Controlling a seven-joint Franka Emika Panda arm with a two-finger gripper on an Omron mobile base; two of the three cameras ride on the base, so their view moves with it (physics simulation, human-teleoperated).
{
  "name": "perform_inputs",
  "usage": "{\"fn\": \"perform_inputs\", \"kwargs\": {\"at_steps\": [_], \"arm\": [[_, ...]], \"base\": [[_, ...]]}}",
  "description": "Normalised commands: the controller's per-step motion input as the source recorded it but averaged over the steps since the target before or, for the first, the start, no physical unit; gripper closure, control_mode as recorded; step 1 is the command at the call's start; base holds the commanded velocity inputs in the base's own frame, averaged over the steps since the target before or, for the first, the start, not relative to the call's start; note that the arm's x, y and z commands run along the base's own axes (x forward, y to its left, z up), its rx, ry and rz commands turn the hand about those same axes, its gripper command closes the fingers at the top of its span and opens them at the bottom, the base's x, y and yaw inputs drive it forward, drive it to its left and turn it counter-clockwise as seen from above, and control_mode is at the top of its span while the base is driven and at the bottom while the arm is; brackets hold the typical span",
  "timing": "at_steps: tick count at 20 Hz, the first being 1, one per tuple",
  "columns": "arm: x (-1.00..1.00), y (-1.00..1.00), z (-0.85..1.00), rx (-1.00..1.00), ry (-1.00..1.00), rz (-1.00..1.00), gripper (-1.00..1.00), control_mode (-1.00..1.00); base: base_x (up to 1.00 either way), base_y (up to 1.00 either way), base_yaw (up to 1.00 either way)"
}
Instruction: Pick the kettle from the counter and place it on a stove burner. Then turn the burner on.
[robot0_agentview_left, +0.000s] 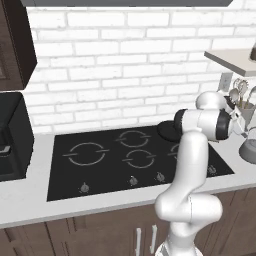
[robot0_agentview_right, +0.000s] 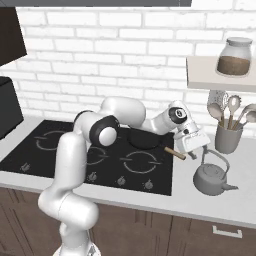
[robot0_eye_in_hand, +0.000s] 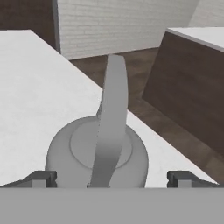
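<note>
The whitish-grey kettle (robot0_agentview_right: 212, 179) stands on the pale counter (robot0_agentview_right: 243, 201) just right of the black stove (robot0_agentview_left: 116, 172); it also peeks in at the right edge (robot0_agentview_left: 248, 150). My gripper (robot0_agentview_right: 199, 151) hangs open just above its arched handle (robot0_eye_in_hand: 112, 113). In the hand view the gripper (robot0_eye_in_hand: 112, 178) straddles that handle, a fingertip (robot0_eye_in_hand: 44, 178) on each side and neither touching it. The kettle body (robot0_eye_in_hand: 65, 151) sits right below. The largest burner ring (robot0_agentview_left: 86, 153) lies at the stove's left, bare.
A dark pan (robot0_agentview_right: 142, 138) with a wooden handle (robot0_agentview_right: 175, 152) sits on the stove's back right, close to my hand. A utensil cup (robot0_agentview_right: 228, 138) stands behind the kettle under a shelf with a jar (robot0_agentview_right: 235, 57). Knobs (robot0_agentview_left: 133, 180) line the stove's front.
</note>
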Motion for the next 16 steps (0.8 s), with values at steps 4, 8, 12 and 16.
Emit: {"fn": "perform_inputs", "kwargs": {"at_steps": [4, 8, 12, 16], "arm": [[0.00, -0.08, -0.08, 0.00, 0.08, 0.00, -1.00, -1.00], [0.00, -0.18, -0.04, 0.00, 0.09, 0.00, -1.00, -1.00], [0.00, -0.16, -0.01, 0.00, 0.05, 0.00, -1.00, -1.00], [0.00, -0.09, -0.03, 0.00, 0.02, 0.00, -1.00, -1.00]], "base": [[0.00, 0.00, 0.00], [0.00, 0.00, 0.00], [0.00, 0.00, 0.00], [0.00, 0.00, 0.00]]}}
